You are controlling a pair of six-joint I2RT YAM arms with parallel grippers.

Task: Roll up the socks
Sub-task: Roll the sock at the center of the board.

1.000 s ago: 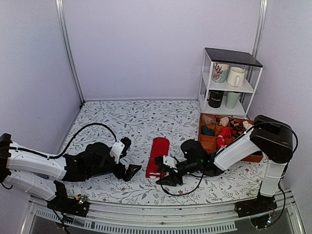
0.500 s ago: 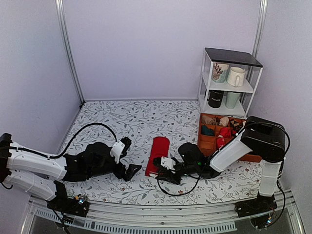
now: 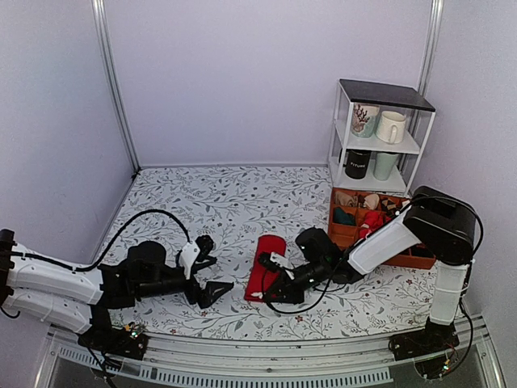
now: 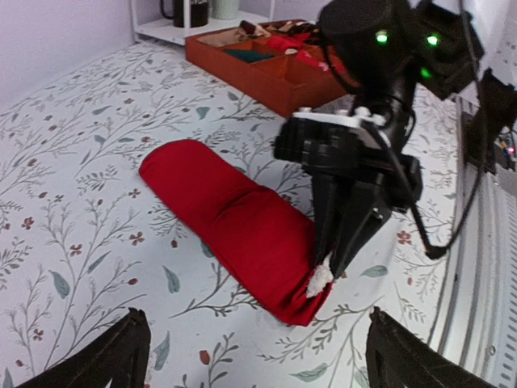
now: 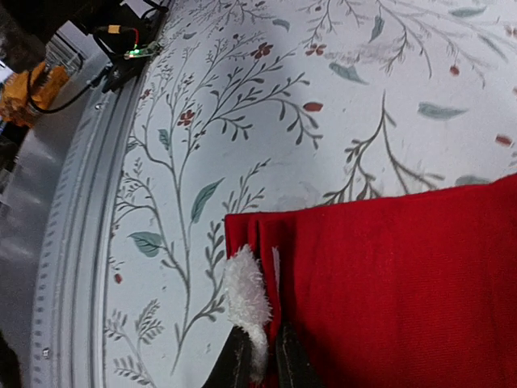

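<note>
The plain red socks (image 3: 264,263) lie flat and stacked on the floral table, their near end bearing a white fluffy mark (image 5: 246,299). My right gripper (image 3: 269,291) is shut on that near end, pinching the white mark and a fold of red fabric (image 5: 260,356). In the left wrist view the right gripper (image 4: 331,265) holds the near corner of the socks (image 4: 234,222). My left gripper (image 3: 208,279) is open and empty, left of the socks, its fingertips (image 4: 113,356) spread at the bottom corners of its own view.
An orange divided box (image 3: 416,260) with rolled sock bundles stands right of the socks. A white shelf (image 3: 380,145) with mugs stands behind it. The metal table rail (image 3: 266,368) runs along the near edge.
My right gripper moved in onto the near end of the socks and shut on it. My left gripper turned a little.
</note>
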